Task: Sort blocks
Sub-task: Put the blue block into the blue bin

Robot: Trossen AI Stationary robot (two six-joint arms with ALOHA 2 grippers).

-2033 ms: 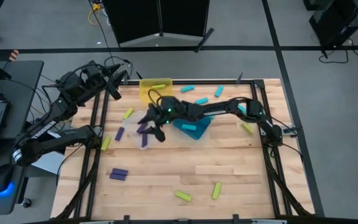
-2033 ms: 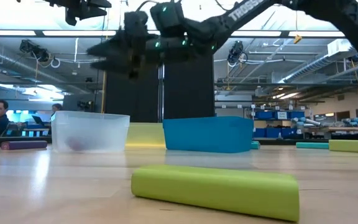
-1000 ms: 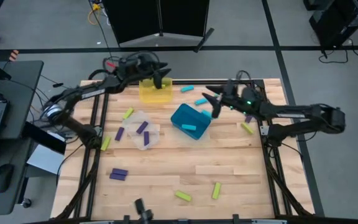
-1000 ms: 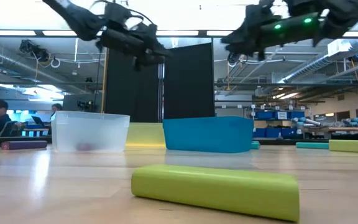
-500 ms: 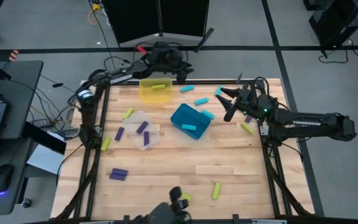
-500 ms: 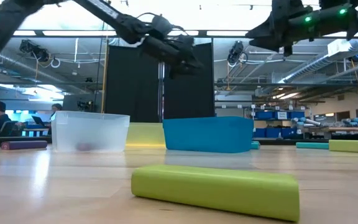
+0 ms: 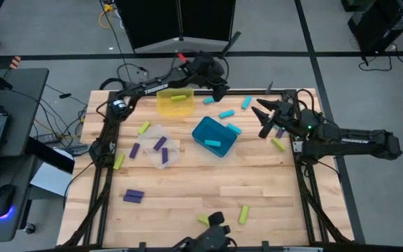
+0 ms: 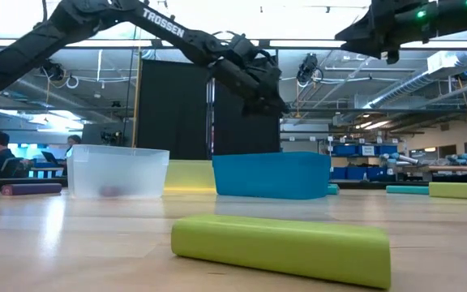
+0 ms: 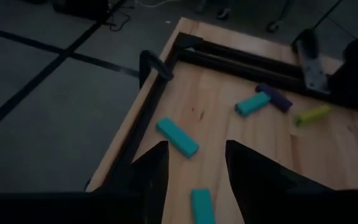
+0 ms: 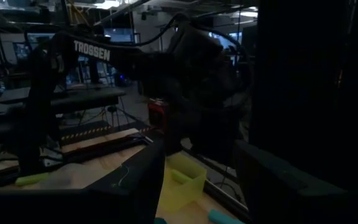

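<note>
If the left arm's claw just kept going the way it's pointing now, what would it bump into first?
Probably the cyan block lying near the table's far edge: in the wrist view it sits just ahead of the open left gripper, between its fingers. Depth is hard to judge, so it might touch bare wood beside it.

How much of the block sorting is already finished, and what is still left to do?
Partly done. One yellow-green block lies in the yellow bin, one cyan block in the teal bin, and purple blocks in the clear bin. Nothing is in hand: the left gripper hovers open over the table's far edge, and the right gripper is open and empty. Many blocks still lie loose, such as the purple block.
</note>
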